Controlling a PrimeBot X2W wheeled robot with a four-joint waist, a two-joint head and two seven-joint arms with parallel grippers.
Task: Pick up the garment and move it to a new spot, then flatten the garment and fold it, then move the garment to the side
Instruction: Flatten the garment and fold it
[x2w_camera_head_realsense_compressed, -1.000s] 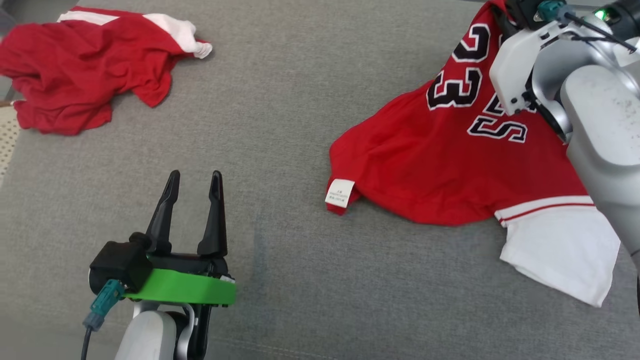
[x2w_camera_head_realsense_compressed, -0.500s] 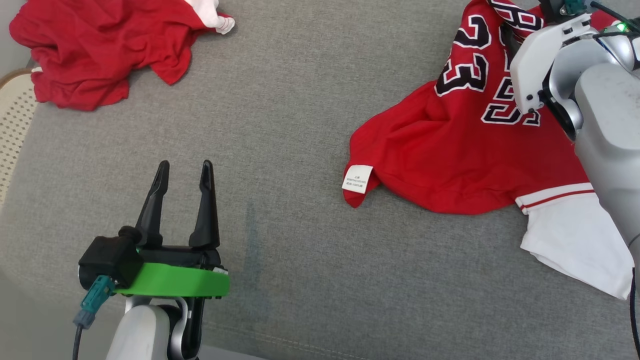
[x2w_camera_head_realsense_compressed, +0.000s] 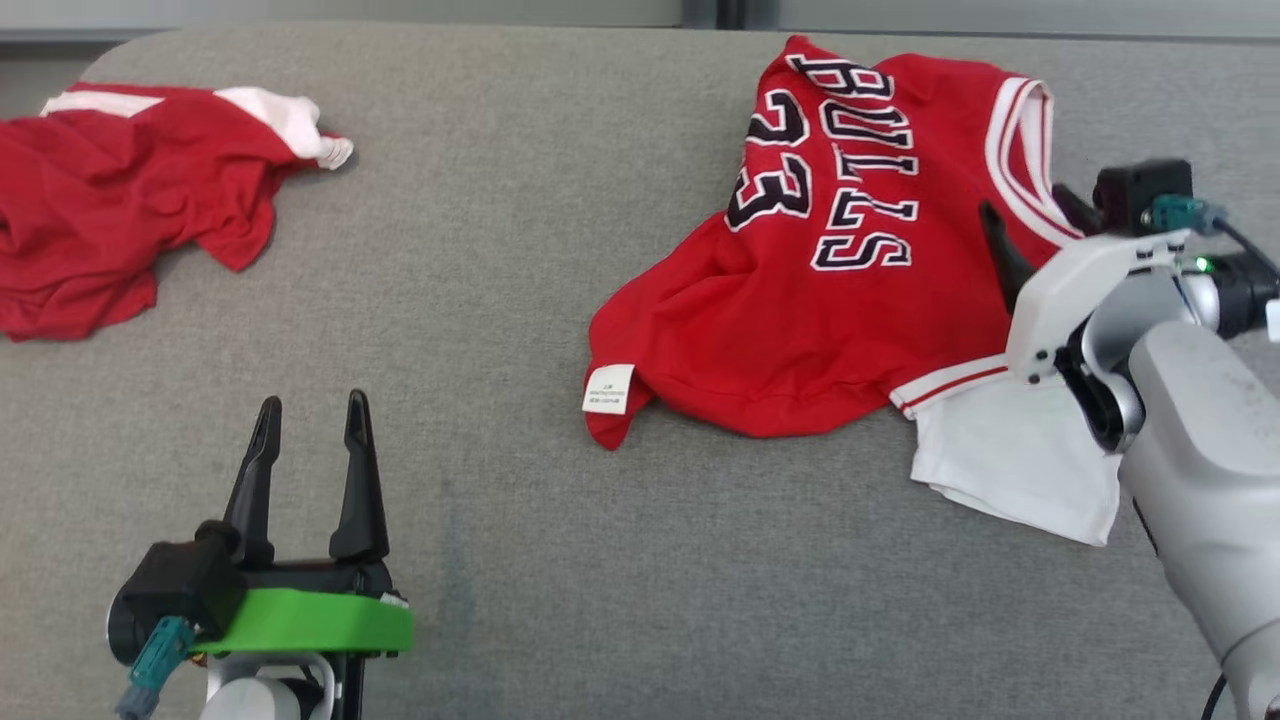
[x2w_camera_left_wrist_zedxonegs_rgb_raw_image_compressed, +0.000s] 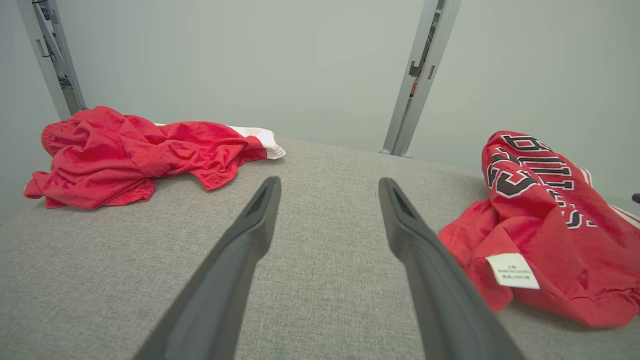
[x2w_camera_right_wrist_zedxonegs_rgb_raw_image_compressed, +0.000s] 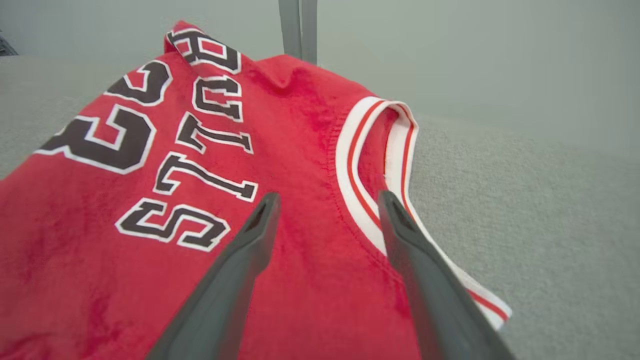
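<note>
The garment (x2w_camera_head_realsense_compressed: 820, 310), a red jersey with black and white lettering, a "23" and a white sleeve (x2w_camera_head_realsense_compressed: 1010, 460), lies crumpled on the right of the grey cushion (x2w_camera_head_realsense_compressed: 500, 300). A white label (x2w_camera_head_realsense_compressed: 609, 388) hangs at its near left corner. My right gripper (x2w_camera_head_realsense_compressed: 1025, 205) hovers open over the jersey's right side. In the right wrist view the gripper (x2w_camera_right_wrist_zedxonegs_rgb_raw_image_compressed: 328, 196) straddles the white and red striped collar (x2w_camera_right_wrist_zedxonegs_rgb_raw_image_compressed: 370, 165) of the garment (x2w_camera_right_wrist_zedxonegs_rgb_raw_image_compressed: 125, 250), holding nothing. My left gripper (x2w_camera_head_realsense_compressed: 313, 400) stands open and empty at the lower left, well clear of the garment (x2w_camera_left_wrist_zedxonegs_rgb_raw_image_compressed: 550, 225).
A second red garment with white trim (x2w_camera_head_realsense_compressed: 110, 230) lies bunched at the far left. Between the two garments is bare grey cushion. Behind the cushion's back edge stand metal posts (x2w_camera_left_wrist_zedxonegs_rgb_raw_image_compressed: 420, 75) against a pale wall.
My right gripper has opened and let go of the jersey, whose raised top has dropped onto the cushion. The head camera has shifted. The left gripper has stayed open.
</note>
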